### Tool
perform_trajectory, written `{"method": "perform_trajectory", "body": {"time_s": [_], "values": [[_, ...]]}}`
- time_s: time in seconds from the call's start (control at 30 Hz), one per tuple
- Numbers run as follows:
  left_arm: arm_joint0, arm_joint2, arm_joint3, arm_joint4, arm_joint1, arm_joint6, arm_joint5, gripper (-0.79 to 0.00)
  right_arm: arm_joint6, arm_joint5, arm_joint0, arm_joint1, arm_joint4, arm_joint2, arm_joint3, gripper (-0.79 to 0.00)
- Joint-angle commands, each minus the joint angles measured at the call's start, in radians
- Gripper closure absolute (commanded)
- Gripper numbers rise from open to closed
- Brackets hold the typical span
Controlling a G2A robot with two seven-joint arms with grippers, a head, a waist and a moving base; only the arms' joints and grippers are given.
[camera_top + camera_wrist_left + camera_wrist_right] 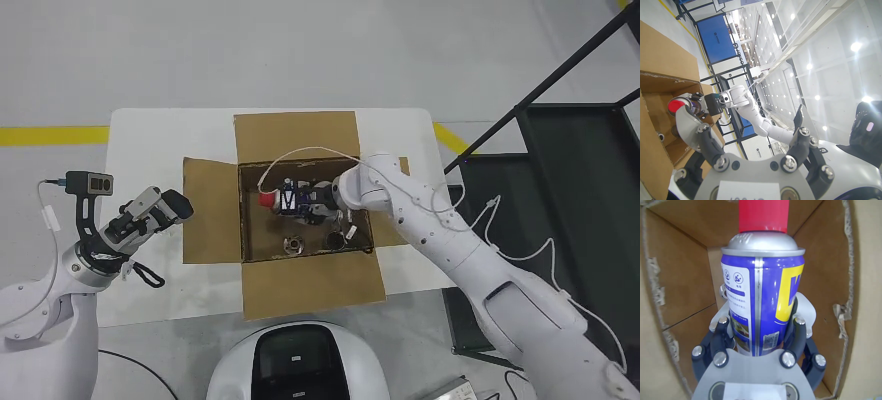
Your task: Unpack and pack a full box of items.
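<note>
So the right arm is reached into the open cardboard box (258,240) in the middle of the table (160,140), and the right jaws are clamped shut on the blue spray can (762,285), 1 finger on each side of the lower body near the base. My guess is that a low grip leaves the red cap (762,215) end free and lets the curved sides settle between the fingers so the can won't roll. From above, the can lies roughly sideways inside the box opening, cap pointing to 9 o'clock and base to 3 o'clock where the wrist is. I honestly can't tell whether it's resting on the box floor or hanging just above it, so whether it's being taken out or put in is anyone's call. A small round metal part (293,243) sits on the box floor toward 6 o'clock of the can, with a dark item (335,240) near it that I can't identify, so the box isn't emptied. The left jaws are spread wide with nothing in them, parked over the table at 9 o'clock of the box and facing it. I'd say that's so they keep out of the opening while being ready for the next item.
</note>
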Motion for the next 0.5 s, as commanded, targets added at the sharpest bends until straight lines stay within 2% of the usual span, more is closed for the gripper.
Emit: {"method": "perform_trajectory", "body": {"time_s": [0.0,0.13,0.47], "values": [[0.0,0.0,0.0,0.0,0.0,0.0,0.0,-0.785,-0.006,-0.01,-0.054,0.024,0.001,0.059,-0.084,0.0],[0.0,0.0,0.0,0.0,0.0,0.0,0.0,-0.785,-0.057,-0.031,-0.129,0.055,-0.012,0.137,-0.19,0.0],[0.0,0.0,0.0,0.0,0.0,0.0,0.0,-0.785,-0.057,-0.031,-0.129,0.055,-0.012,0.137,-0.19,0.0]]}}
